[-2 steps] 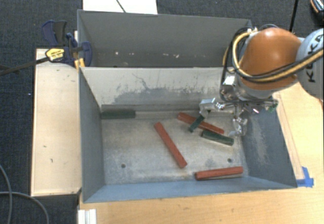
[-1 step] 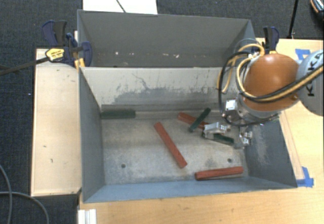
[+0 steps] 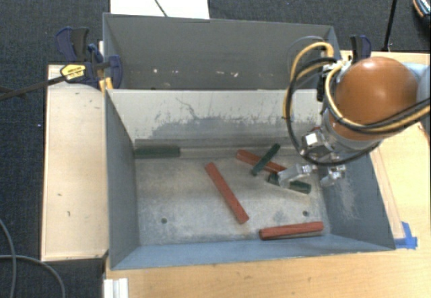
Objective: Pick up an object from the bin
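My gripper point(image 3: 297, 175) hangs low over the right part of the bin, below the orange cover. Right under it lies a short dark green piece point(image 3: 300, 187), partly hidden by the gripper. Whether they touch cannot be made out. Just to the left, a dark green stick point(image 3: 265, 160) lies tilted across a red stick point(image 3: 256, 158). Another red stick point(image 3: 291, 229) rests flat along the front wall, below the gripper.
A long red stick point(image 3: 226, 192) lies diagonally in the middle of the floor. A dark green stick point(image 3: 156, 151) rests against the back wall at the left. The arm and its cables cover the bin's right rear corner.
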### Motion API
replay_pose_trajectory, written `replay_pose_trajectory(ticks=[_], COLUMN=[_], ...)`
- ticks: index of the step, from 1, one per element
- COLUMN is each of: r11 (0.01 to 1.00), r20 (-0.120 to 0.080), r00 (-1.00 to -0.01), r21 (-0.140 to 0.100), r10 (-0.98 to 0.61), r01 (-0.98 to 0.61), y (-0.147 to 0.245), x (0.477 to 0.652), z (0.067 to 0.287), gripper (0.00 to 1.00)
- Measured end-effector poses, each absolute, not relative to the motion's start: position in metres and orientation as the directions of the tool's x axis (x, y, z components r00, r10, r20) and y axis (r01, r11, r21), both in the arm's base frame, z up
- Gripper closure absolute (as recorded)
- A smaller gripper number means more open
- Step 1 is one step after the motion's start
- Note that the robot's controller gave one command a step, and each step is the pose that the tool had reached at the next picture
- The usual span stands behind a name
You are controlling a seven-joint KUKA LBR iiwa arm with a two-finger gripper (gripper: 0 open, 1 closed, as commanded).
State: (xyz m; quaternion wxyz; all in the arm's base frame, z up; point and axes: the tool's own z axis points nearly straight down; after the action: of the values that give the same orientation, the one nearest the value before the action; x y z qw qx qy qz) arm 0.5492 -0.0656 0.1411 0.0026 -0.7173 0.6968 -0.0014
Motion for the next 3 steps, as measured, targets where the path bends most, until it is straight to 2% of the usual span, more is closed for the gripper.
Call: replay_pose_trajectory(ticks=[1, 2, 3], r11=[-0.334, -0.563, -0.294], r20=[-0.004, 0.001, -0.002], r00=[0.334, 0.563, 0.294], r21=[-0.002, -0.002, 0.005], r10=[-0.943, -0.827, -0.956], r01=[-0.943, -0.827, -0.956], y=[0.047, 0.004, -0.051], x=[0.546, 0.583, 0.586], z=[0.128, 0.133, 0.071], gripper=[0.00, 0.00, 0.00])
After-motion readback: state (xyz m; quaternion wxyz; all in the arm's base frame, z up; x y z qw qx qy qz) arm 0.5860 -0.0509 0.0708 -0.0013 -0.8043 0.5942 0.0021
